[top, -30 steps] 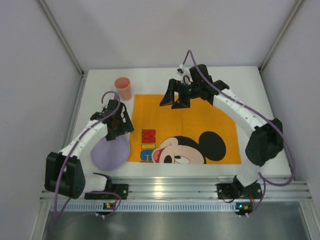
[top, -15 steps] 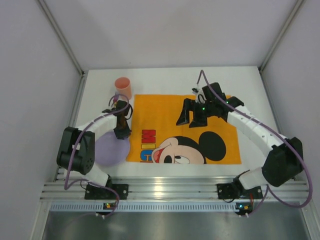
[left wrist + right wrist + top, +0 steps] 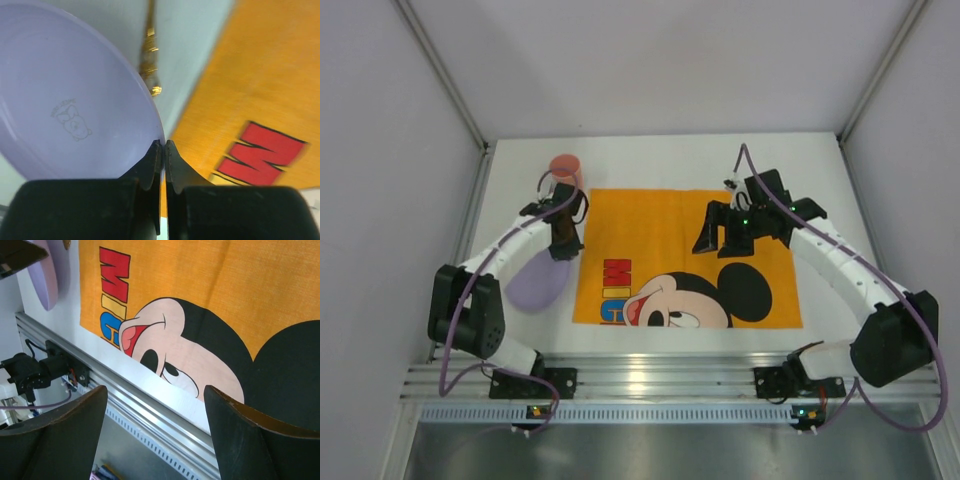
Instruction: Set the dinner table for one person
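Left gripper (image 3: 162, 148) is pinching the lavender plate (image 3: 65, 100) by its rim, mid-left of the top view, over the white surface (image 3: 650, 160). Orange placemat (image 3: 670, 225) is lying just right of the plate, so the left arm is nearer. Right gripper (image 3: 724, 232) is hovering spread over the placemat.

The placemat (image 3: 660, 230) lies in the middle of the counter (image 3: 820, 160). The plate (image 3: 532, 282) sits just left of it, apparently tipped up, its right rim pinched in the left gripper (image 3: 561, 250). The cup (image 3: 564, 168) stands behind the plate, near the placemat's far left corner. The right gripper (image 3: 725, 240) hangs over the placemat's right half.
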You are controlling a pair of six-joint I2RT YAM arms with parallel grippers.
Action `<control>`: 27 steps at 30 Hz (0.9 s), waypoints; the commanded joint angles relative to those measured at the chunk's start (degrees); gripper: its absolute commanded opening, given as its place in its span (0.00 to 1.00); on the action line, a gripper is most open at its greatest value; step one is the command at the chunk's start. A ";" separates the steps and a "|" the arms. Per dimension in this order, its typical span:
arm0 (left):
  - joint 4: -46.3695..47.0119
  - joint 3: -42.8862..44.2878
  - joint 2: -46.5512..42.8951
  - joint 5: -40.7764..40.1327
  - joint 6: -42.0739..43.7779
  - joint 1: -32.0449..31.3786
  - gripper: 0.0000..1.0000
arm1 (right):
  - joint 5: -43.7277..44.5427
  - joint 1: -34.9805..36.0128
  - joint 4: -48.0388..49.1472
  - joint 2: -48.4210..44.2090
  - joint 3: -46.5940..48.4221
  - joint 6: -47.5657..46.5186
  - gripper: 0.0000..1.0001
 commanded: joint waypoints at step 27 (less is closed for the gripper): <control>-11.77 66.13 44.72 2.32 -7.52 -38.42 0.00 | 11.01 -12.96 -24.16 -32.43 -5.71 -2.99 0.79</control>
